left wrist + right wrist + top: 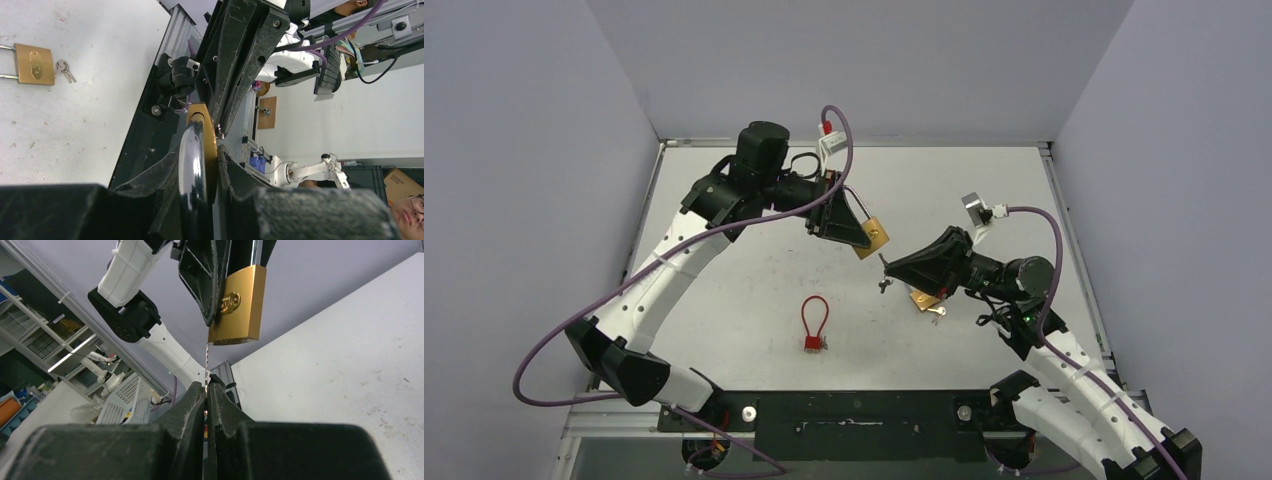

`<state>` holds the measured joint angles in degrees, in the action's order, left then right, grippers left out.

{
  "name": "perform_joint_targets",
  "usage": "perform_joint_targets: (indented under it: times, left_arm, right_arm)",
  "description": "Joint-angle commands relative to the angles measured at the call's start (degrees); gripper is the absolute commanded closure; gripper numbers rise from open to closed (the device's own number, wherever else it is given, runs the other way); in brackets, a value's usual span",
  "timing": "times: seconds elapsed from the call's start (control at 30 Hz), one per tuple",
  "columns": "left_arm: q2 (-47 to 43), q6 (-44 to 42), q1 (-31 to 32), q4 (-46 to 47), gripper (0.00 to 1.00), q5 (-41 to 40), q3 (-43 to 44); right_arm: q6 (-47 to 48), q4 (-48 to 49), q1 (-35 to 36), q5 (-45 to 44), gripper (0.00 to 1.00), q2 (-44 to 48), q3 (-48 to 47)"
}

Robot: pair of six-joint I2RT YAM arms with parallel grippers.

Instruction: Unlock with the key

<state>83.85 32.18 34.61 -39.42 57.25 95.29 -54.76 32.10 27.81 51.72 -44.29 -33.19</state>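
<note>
My left gripper [861, 237] is shut on a brass padlock [873, 238] and holds it in the air over the middle of the table. In the left wrist view the padlock [209, 145] sits edge-on between the fingers, its chrome shackle [192, 160] towards the camera. My right gripper [206, 388] is shut on a thin silver key [206, 362], seen edge-on. The key points up at the underside of the brass padlock [239, 305], its tip at the bottom left corner. Whether the tip is in the keyhole is hidden. From above, the right gripper [886, 264] is just below and right of the padlock.
A second brass padlock [923, 299] with keys [937, 313] lies on the table under the right arm, also seen as padlock [34, 64] in the left wrist view. A red padlock [814, 326] lies nearer the front, left of centre. Walls enclose the table.
</note>
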Motion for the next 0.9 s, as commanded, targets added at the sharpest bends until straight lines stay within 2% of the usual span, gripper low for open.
perform_joint_targets:
  times: [0.0, 0.87]
  left_arm:
    - [-3.34, -0.48, -0.33, 4.63, 1.0, 3.99, 0.43]
    - [-3.3, 0.6, -1.04, 4.86, 1.0, 2.52, 1.15]
  right_arm:
    - [-3.69, 9.44, 0.05, 0.07, 1.0, -1.0, -0.06]
    - [-0.29, 6.53, 0.05, -0.94, 1.0, -3.0, 0.25]
